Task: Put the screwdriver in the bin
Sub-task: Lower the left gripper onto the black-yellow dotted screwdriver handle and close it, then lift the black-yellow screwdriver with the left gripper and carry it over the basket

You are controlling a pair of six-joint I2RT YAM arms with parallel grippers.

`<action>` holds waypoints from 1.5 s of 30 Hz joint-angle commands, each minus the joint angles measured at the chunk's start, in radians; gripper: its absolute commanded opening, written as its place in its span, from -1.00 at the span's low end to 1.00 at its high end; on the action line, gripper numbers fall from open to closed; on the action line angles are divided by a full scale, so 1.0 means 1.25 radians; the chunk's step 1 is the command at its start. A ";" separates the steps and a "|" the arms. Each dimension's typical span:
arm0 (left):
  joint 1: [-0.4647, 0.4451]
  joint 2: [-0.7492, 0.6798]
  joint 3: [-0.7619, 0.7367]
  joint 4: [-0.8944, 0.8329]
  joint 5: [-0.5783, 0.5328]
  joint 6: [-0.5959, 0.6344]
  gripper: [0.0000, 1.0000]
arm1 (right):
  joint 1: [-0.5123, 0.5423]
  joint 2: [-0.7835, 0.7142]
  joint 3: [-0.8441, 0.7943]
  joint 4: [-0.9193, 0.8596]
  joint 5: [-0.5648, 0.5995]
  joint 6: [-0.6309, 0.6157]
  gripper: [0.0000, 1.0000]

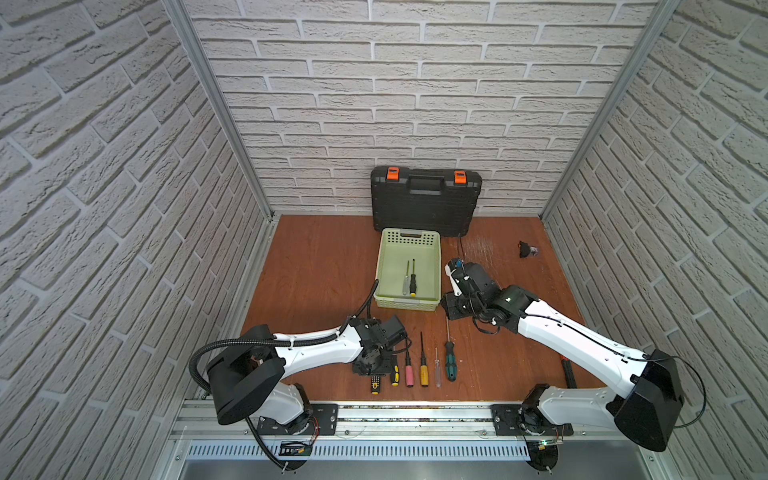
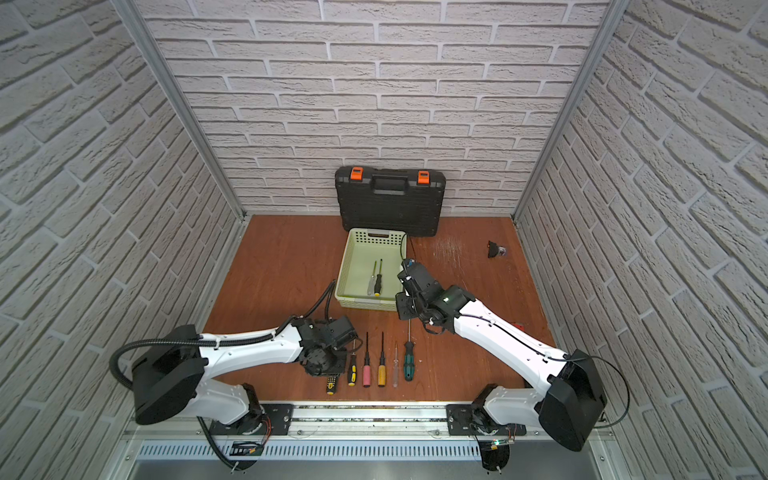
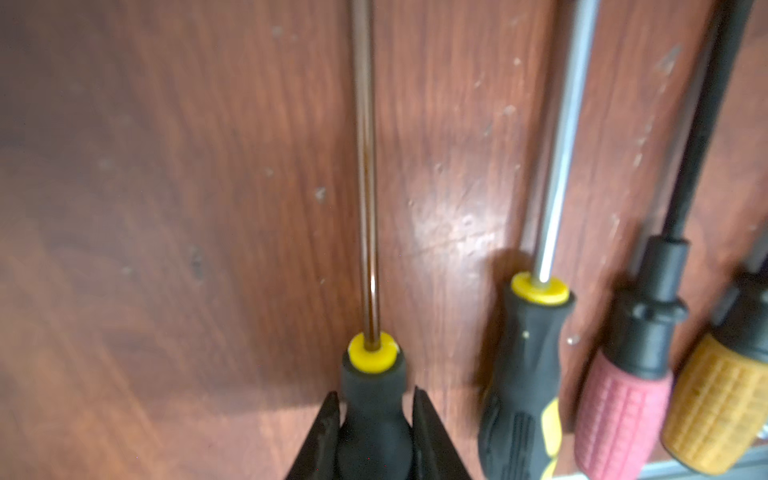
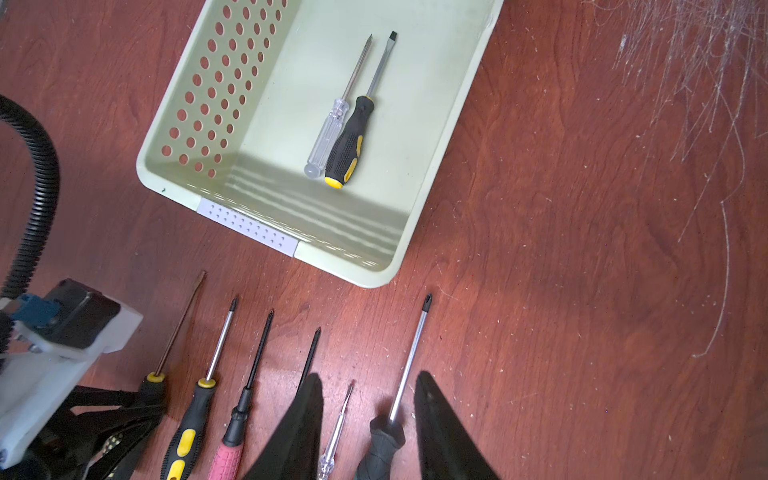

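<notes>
Only ribbed rubbery screwdriver (image 3: pixel 372 415) btw. pincer (image 3: pixel 372 432)

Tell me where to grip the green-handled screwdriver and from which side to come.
Grip the green-handled screwdriver on its thick handle, coming from above with the jaws across its width. It lies flat, its thin shaft pointing toward the bin; the clear-handled screwdriver lies close beside it, so clearance on that side is tight.

Reddish-brown wooden table (image 1: pixel 316 266) carries: pale green perforated plastic bin (image 1: pixel 435 266), black plastic toolcase with orange latches (image 1: pixel 426 203), row of six assorted-handle screwdrivers (image 1: pixel 423 365).
</notes>
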 commanded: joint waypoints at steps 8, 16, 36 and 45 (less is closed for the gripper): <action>0.104 -0.151 0.068 -0.103 0.038 0.110 -0.83 | 0.004 0.022 0.010 0.033 0.003 0.003 -0.23; 0.190 -0.234 0.193 -0.161 0.077 0.210 -0.82 | 0.003 0.044 0.014 0.042 0.006 0.018 -0.24; 0.366 0.522 0.973 -0.240 0.093 0.485 -0.90 | 0.000 -0.076 -0.049 0.005 0.010 0.045 -0.24; 0.366 0.622 0.974 -0.242 0.061 0.466 -0.88 | 0.000 -0.080 -0.064 0.016 0.009 0.051 -0.24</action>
